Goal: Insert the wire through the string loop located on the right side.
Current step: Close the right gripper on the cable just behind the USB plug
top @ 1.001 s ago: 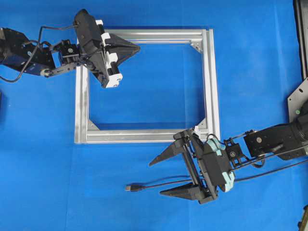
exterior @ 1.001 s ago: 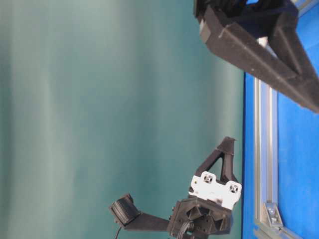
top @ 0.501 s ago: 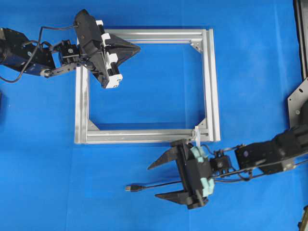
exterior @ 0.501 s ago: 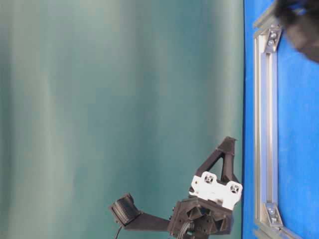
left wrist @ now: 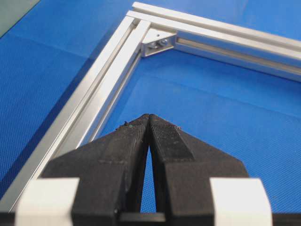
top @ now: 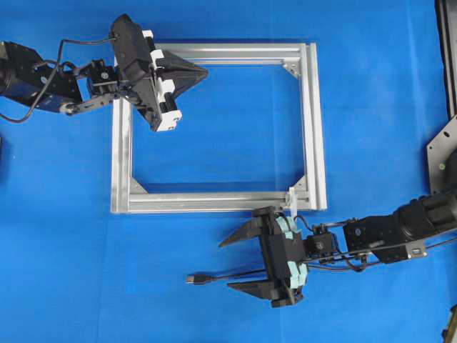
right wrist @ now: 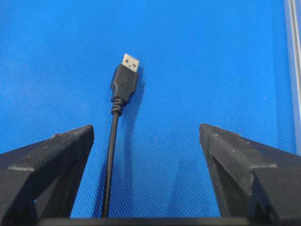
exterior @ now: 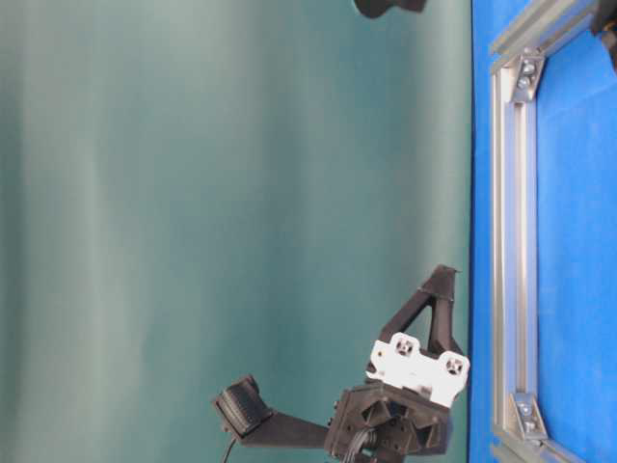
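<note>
- Two end effectors work over a blue counter (top: pixel 64 250) that carries a square silver frame (top: pixel 312 121)
- Left end effector (top: pixel 203 71) sits at the far left corner of the frame, over its top rail, with its black fingers (left wrist: pixel 162 141) pressed together at the tips and nothing between them; the left wrist view shows it (left wrist: pixel 149 117) pointing along the inside of the frame toward a corner bracket (left wrist: pixel 157 42)
- Table-level view shows the left end effector (exterior: pixel 445 280) raised clear of the blue surface, beside the frame rail (exterior: pixel 511 241)
- Wire (top: pixel 228 274) lies flat on the counter in front of the frame's near rail, its plug (top: pixel 198 279) with the metal tip pointing left
- Right end effector (top: pixel 234 264) is spread wide, just in front of the frame's near right corner, one finger on each side of the wire, which runs nearer the front finger, without touching it; in the right wrist view the plug (right wrist: pixel 125 80) lies ahead of the gap, the cable passing close to the left-hand finger (right wrist: pixel 47 160)
- String loop (top: pixel 291 202) is a small whitish strand at the frame's near right corner, just beside the back of the right end effector, apart from the wire
</note>
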Motion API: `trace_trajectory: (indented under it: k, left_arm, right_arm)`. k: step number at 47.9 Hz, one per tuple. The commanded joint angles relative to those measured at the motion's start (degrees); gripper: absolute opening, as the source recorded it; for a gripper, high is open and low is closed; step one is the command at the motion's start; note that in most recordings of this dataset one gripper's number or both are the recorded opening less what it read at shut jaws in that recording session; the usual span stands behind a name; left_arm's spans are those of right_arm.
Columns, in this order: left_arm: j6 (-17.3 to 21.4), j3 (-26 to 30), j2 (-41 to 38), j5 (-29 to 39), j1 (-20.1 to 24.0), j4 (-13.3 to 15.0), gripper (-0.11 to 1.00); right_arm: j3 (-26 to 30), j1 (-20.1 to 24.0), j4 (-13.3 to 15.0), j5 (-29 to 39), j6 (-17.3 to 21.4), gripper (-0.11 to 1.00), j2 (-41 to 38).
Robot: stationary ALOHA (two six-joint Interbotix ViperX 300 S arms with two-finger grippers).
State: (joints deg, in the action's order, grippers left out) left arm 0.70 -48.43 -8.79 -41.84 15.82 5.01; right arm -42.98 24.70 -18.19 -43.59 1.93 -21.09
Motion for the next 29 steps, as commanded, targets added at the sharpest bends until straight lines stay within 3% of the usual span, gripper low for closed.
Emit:
trace_trajectory:
  k: [1, 5, 10, 17, 21, 29]
  left_arm:
    - [0.1, 0.4, 1.8, -0.3, -0.1, -0.2, 0.00]
    - [0.1, 0.4, 1.8, -0.3, -0.1, -0.2, 0.00]
    - [0.1, 0.4, 1.8, -0.3, -0.1, -0.2, 0.00]
    - [0.1, 0.4, 1.8, -0.2, -0.1, -0.2, 0.00]
    - [0.1, 0.4, 1.8, -0.2, -0.1, -0.1, 0.00]
    - [0.1, 0.3, 1.9, -0.2, -0.1, -0.2, 0.00]
  right_arm:
    - [0.8, 0.2, -0.1, 0.3, -0.2, 0.74, 0.7]
    - [1.0, 0.2, 0.0, 1.4, -0.3, 0.60, 0.6]
    - [1.1, 0.6, 0.3, 1.8, -0.5, 0.30, 0.6]
    - [1.1, 0.7, 0.4, 1.8, -0.6, 0.05, 0.6]
    - [1.1, 0.7, 0.4, 1.8, -0.6, -0.02, 0.6]
    - [1.1, 0.6, 0.4, 1.8, -0.6, -0.02, 0.6]
